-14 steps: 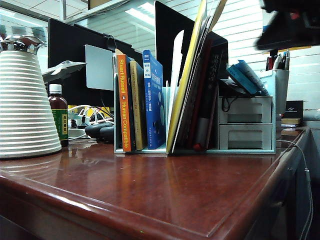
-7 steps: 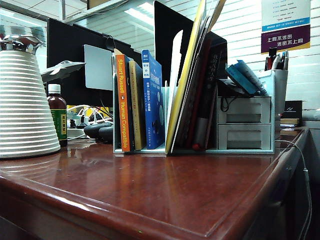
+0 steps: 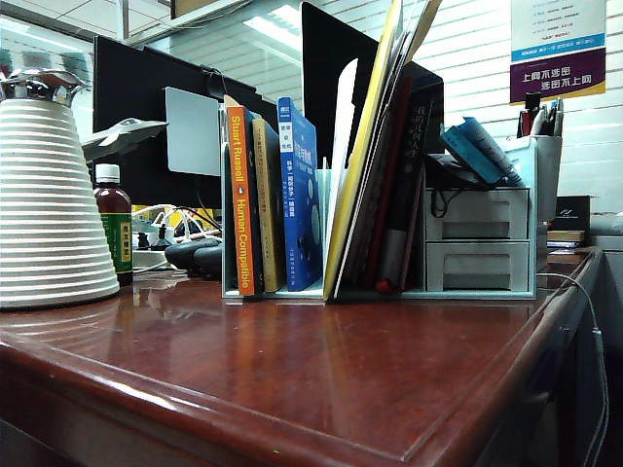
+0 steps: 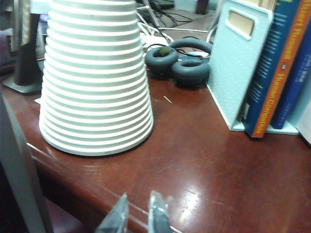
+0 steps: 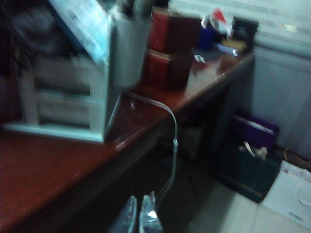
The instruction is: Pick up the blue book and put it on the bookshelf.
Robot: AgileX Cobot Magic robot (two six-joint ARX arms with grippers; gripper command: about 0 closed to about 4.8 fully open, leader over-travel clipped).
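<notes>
The blue book [image 3: 300, 195] stands upright in the bookshelf [image 3: 477, 292], third from its left end, beside a yellowish book and the orange-spined one [image 3: 239, 204]. Neither gripper shows in the exterior view. My left gripper [image 4: 138, 216] hovers low over the desk's near edge, its fingers slightly apart with nothing between them, in front of the white ribbed vessel [image 4: 95, 77] and well short of the bookshelf's end panel [image 4: 238, 58]. My right gripper [image 5: 140, 216] is shut and empty, off the desk's side over the floor, far from the bookshelf's drawers [image 5: 63, 97].
Black headphones [image 4: 180, 63] lie between vessel and shelf. A brown bottle [image 3: 115, 229] and monitors [image 3: 156, 107] stand behind. A thin cable [image 5: 170, 131] hangs over the desk's side edge. Red boxes [image 5: 167, 53] sit behind the pen holder [image 5: 129, 53]; bags [image 5: 252, 160] stand on the floor.
The right arm, a blur at the exterior view's upper right one second ago, has dropped out of that view, uncovering the wall poster. The blue book has not moved.
</notes>
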